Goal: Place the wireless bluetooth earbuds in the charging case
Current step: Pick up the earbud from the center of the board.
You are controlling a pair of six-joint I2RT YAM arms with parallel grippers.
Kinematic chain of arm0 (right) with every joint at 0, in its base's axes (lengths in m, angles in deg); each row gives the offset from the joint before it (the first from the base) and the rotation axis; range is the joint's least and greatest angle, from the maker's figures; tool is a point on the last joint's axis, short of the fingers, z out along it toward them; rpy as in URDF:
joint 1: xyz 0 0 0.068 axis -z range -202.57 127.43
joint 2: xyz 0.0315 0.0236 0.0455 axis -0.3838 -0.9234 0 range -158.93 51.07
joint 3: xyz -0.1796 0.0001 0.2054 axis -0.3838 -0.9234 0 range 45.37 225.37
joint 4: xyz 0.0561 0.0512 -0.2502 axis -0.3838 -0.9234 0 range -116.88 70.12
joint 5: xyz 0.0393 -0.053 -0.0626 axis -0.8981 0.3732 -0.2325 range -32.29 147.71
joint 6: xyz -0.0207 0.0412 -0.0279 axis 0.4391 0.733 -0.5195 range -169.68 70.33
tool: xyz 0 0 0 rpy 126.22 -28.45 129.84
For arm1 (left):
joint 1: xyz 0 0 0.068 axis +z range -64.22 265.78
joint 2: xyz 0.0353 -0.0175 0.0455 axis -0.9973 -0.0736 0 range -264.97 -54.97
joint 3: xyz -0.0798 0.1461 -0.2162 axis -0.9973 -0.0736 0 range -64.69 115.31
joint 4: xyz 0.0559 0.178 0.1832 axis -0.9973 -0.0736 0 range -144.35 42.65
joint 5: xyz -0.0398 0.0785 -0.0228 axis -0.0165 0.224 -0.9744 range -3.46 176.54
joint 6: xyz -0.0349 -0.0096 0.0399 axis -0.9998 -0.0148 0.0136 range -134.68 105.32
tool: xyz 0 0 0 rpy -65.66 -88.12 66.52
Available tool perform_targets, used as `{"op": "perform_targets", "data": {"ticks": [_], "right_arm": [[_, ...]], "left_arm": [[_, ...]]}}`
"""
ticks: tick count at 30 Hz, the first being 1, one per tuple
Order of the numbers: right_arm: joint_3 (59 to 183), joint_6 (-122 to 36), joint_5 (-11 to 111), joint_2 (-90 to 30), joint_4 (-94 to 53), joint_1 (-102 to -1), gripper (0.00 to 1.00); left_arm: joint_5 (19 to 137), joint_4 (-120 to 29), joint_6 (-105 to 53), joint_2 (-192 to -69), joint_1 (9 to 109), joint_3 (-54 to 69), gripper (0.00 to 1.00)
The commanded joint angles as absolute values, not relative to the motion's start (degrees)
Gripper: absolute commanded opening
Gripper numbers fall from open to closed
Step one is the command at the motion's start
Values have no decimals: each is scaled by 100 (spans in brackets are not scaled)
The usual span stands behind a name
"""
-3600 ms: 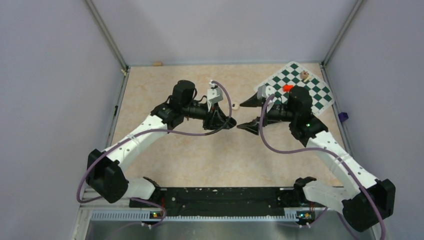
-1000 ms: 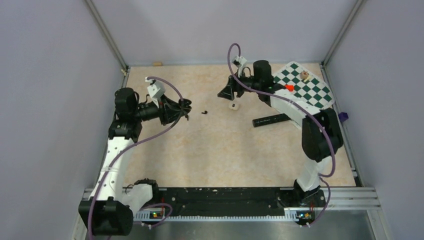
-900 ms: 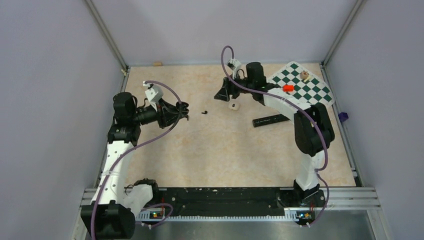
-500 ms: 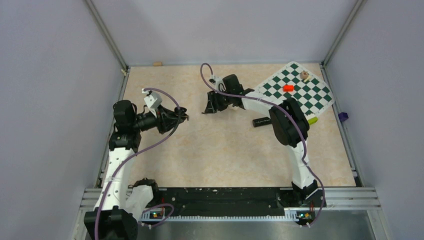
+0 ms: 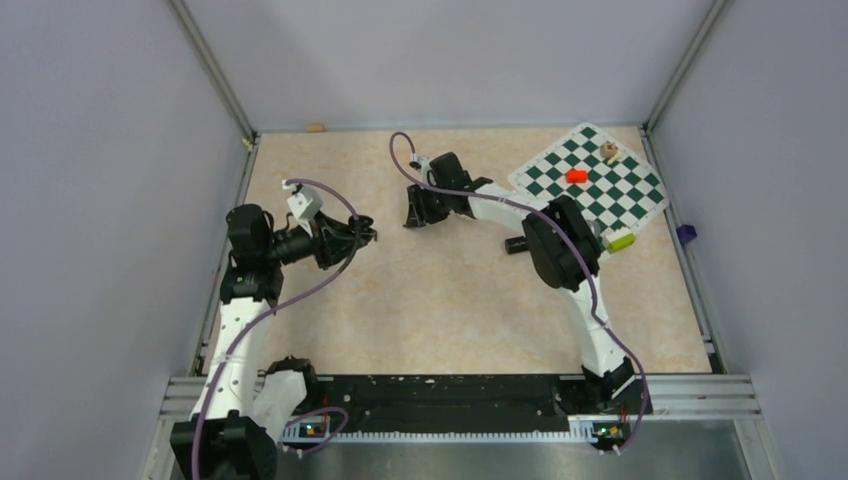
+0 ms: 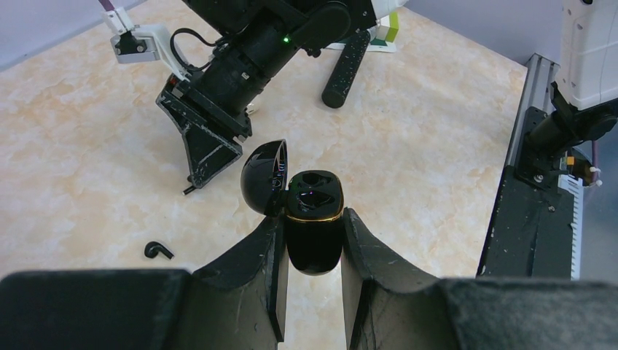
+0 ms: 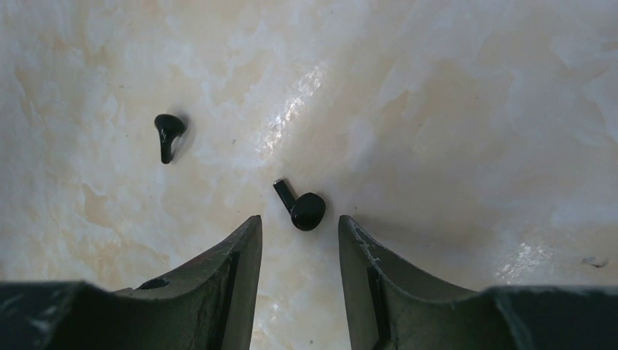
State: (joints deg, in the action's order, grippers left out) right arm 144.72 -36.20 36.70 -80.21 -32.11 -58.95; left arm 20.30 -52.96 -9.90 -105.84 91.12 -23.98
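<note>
My left gripper (image 5: 365, 235) is shut on the charging case (image 6: 313, 226), a glossy black box with a gold rim. It holds the case above the table with the lid (image 6: 264, 179) hinged open to the left. My right gripper (image 5: 412, 218) is open and points down at the table to the right of the case. In the right wrist view one black earbud (image 7: 304, 209) lies just ahead of the gap between the open fingers (image 7: 297, 222). The second earbud (image 7: 167, 131) lies farther left, and also shows in the left wrist view (image 6: 158, 251).
A long black cylinder (image 5: 518, 243) lies right of the right gripper, partly under the right arm. A green-and-white chequered mat (image 5: 600, 190) at the back right carries a red piece (image 5: 576, 176) and a yellow-green block (image 5: 621, 240). Metal rails edge the table.
My right arm has swung left across the table and lowered its open gripper over the earbuds. My left gripper has drawn back a little to the left with the case still in it.
</note>
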Motion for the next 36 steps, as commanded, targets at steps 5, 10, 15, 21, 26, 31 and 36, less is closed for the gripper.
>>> {"op": "perform_targets", "data": {"ticks": [5, 10, 15, 21, 26, 31, 36], "right_arm": [[14986, -3538, 4193, -8309, -3499, -6016, 41], [15092, -3616, 4176, -8409, -3626, -6098, 37], [15116, -3662, 4110, -8509, -3739, -6176, 32], [15097, -3718, 4031, -8506, -3818, -6177, 27], [15071, -4020, 3892, -8369, -3818, -6177, 20], [14874, -4349, 3571, -7951, -3603, -6115, 17], [14515, -4560, 2922, -7494, -3333, -5981, 17]], "left_arm": [[1784, -4801, -1066, -10506, 9175, -2483, 0], [1777, -4786, -1071, -10525, 9184, -2506, 0], [1757, -4788, -1032, -10546, 9184, -2530, 0], [1678, -4616, -1018, -10611, 9187, -2569, 0], [1669, -4582, -1027, -10616, 9180, -2589, 0], [1652, -4560, -1040, -10614, 9185, -2600, 0], [1617, -4505, -1079, -10626, 9183, -2619, 0]]}}
